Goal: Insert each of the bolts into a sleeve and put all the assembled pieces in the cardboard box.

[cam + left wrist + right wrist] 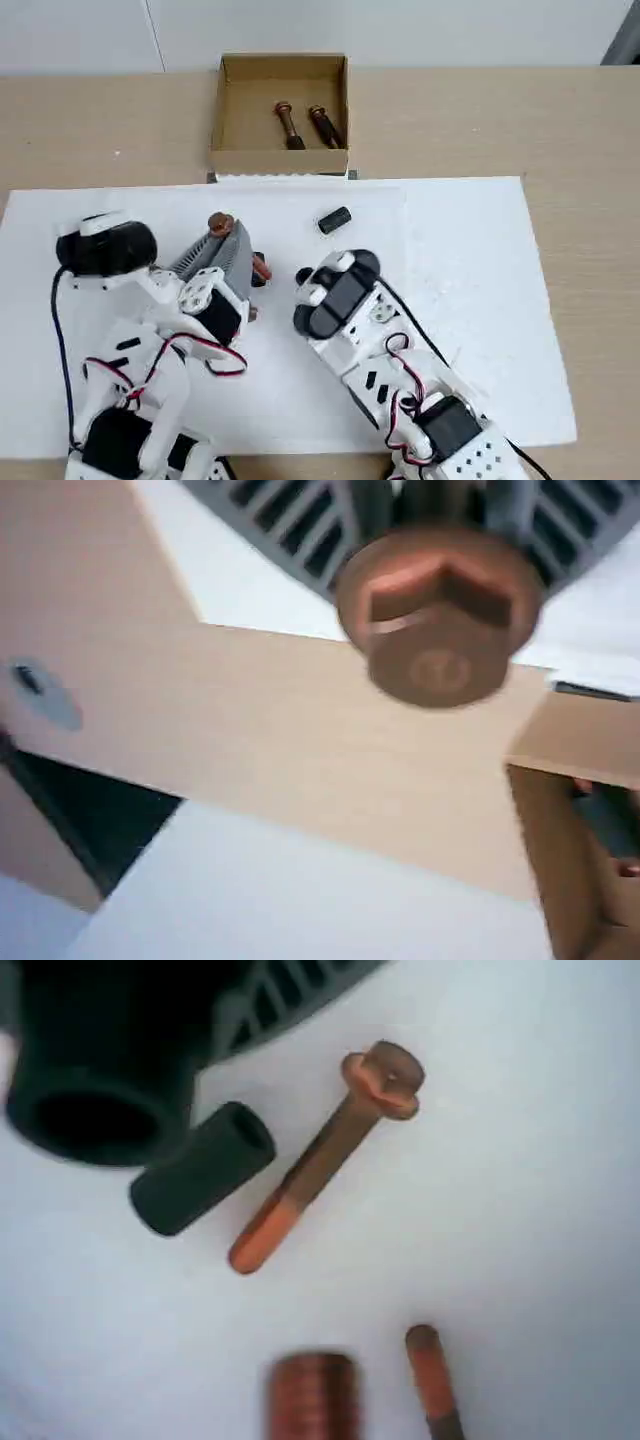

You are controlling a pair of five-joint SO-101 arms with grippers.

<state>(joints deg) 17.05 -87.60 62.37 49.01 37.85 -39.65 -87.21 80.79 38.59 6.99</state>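
Note:
My left gripper [236, 250] is shut on a copper bolt [222, 223], whose hex head [440, 620] points toward the cardboard box [230, 110] and whose threaded tip [260, 268] points toward the right arm. The right gripper [305, 283] is shut on a black sleeve [100, 1090] with its bore open toward that tip [312, 1395]. On the mat beneath lie a loose sleeve [200, 1168] and a loose bolt [330, 1155], side by side. Another bolt's end [430, 1380] shows nearby. A further sleeve [334, 220] lies near the box.
Two assembled bolt-and-sleeve pieces [305, 125] lie inside the box, which stands on the wooden table [500, 120] just beyond the white mat [470, 260]. The far right of the mat is bare.

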